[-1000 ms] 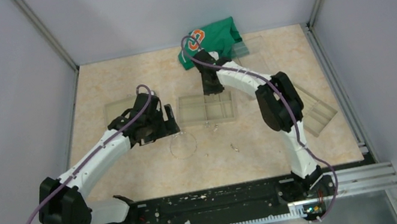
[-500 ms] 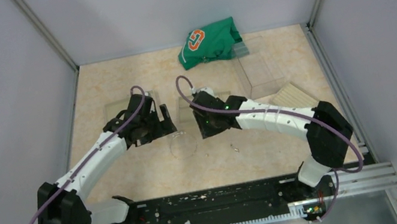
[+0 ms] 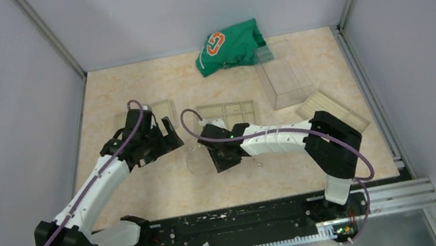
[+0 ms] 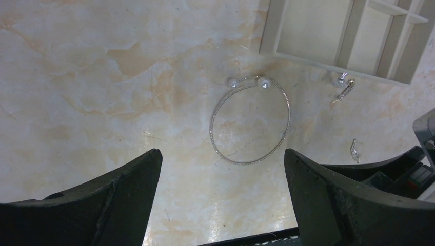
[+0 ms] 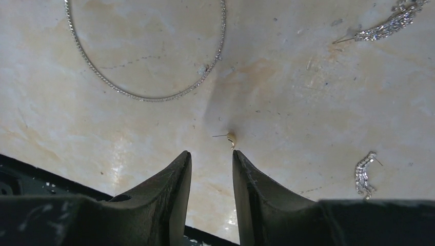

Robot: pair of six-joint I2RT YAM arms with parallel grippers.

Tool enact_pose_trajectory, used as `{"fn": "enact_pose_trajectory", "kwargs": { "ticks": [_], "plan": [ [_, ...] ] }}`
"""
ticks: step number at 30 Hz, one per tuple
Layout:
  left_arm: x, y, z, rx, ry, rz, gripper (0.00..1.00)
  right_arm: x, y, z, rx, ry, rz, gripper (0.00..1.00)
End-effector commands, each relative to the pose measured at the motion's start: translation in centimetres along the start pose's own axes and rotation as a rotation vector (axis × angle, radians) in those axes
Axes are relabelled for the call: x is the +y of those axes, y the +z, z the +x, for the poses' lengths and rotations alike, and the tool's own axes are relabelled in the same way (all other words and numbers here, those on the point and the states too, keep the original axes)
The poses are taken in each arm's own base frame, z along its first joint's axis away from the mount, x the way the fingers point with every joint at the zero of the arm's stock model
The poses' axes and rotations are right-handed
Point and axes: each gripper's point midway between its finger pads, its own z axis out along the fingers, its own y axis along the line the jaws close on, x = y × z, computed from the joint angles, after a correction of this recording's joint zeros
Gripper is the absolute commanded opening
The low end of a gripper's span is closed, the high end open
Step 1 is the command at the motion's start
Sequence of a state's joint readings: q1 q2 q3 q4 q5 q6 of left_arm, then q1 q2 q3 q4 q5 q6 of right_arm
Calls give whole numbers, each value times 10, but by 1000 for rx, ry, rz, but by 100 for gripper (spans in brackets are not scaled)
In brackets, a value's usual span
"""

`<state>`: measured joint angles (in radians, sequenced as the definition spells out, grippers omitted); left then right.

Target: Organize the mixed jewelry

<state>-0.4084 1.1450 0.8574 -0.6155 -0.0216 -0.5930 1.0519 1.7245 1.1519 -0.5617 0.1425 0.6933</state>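
The jewelry lies on the marble tabletop. A thin silvery hoop (image 3: 199, 159) with two pearl ends shows in the left wrist view (image 4: 251, 122) and in the right wrist view (image 5: 149, 61). A tiny gold stud (image 5: 231, 137) lies just ahead of my right gripper (image 5: 211, 152), whose jaws stand narrowly apart with nothing between them. Two sparkly earrings (image 5: 390, 23) (image 5: 364, 174) lie to its right. My left gripper (image 4: 221, 154) is wide open and empty, hovering short of the hoop. In the top view the left gripper (image 3: 167, 135) is left of the hoop and the right gripper (image 3: 221, 160) is beside its right edge.
A clear compartmented box (image 3: 227, 116) sits just beyond the hoop and shows in the left wrist view (image 4: 354, 36). Another tray (image 3: 156, 112) is at the left, a clear box (image 3: 285, 81) and a flat tray (image 3: 333, 110) at the right. A green cloth (image 3: 229, 46) lies at the back.
My right arm swung from the far side by the green cloth down and toward me to the hoop's right edge. My left gripper drew back to the left.
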Motion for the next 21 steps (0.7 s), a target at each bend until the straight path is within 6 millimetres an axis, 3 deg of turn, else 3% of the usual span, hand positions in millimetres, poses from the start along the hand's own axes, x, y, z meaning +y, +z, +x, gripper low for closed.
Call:
{"fn": "enact_pose_trajectory", "kwargs": {
  "ticks": [1,12,21],
  "plan": [
    [6,-3,12,38,-14,-10,95,10,11,1,-6,2,-15,35],
    [1,0,16,68,-2,14,96,-10,28,15,20,-17,67,29],
    [0,-2,12,57,0,15,96,-9,36,12,18,-27,80,20]
  ]
}}
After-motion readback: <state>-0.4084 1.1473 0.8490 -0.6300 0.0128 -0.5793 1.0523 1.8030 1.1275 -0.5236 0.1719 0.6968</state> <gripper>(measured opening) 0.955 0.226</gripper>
